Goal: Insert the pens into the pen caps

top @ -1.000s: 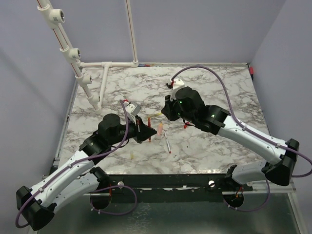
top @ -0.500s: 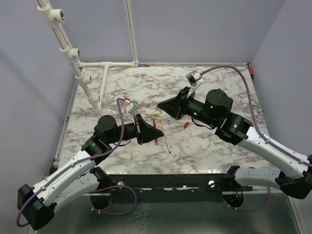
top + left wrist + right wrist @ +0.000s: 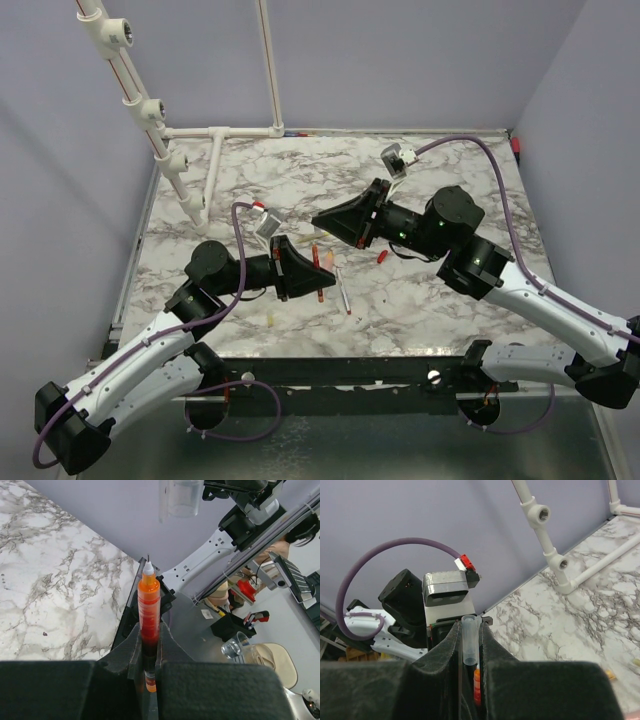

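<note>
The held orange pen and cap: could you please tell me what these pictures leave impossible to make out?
Left wrist view: the left jaws bury the middle of the orange pen.
Right wrist view: the right jaws cover the sides of the cap.
Top view: the right jaws cover the cap, so pen-cap alignment cannot be judged.
Top view: the yellow bit is too small to tell pen from cap.

- A white-and-grey marbled tabletop (image 3: 440,300) is carrying the things
- A slim pale grey pen (image 3: 343,291) is lying near its middle
- A short red plastic cap (image 3: 383,257) is lying right of it
- A small yellow cap (image 3: 269,320) is lying nearer the front edge
</note>
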Available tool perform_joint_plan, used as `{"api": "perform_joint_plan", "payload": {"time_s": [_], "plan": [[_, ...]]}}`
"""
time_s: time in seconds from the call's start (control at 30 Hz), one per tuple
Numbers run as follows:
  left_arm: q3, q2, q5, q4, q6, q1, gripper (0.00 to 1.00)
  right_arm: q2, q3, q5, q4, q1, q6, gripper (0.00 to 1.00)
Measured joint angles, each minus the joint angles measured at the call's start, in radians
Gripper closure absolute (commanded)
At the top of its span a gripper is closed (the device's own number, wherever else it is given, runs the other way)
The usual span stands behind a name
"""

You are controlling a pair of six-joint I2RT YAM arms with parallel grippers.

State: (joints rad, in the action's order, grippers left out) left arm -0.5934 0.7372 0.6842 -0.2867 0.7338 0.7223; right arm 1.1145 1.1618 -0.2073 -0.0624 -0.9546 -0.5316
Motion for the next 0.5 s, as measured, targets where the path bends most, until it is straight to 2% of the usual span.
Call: {"api": "perform_joint_plan", "payload": {"time_s": [0.5], "plan": [[0.001, -0.005, 0.025, -0.009, 0.007, 0.0, 1.0, 0.047, 0.0, -0.044, -0.022, 0.0, -0.003, 0.99]]}}
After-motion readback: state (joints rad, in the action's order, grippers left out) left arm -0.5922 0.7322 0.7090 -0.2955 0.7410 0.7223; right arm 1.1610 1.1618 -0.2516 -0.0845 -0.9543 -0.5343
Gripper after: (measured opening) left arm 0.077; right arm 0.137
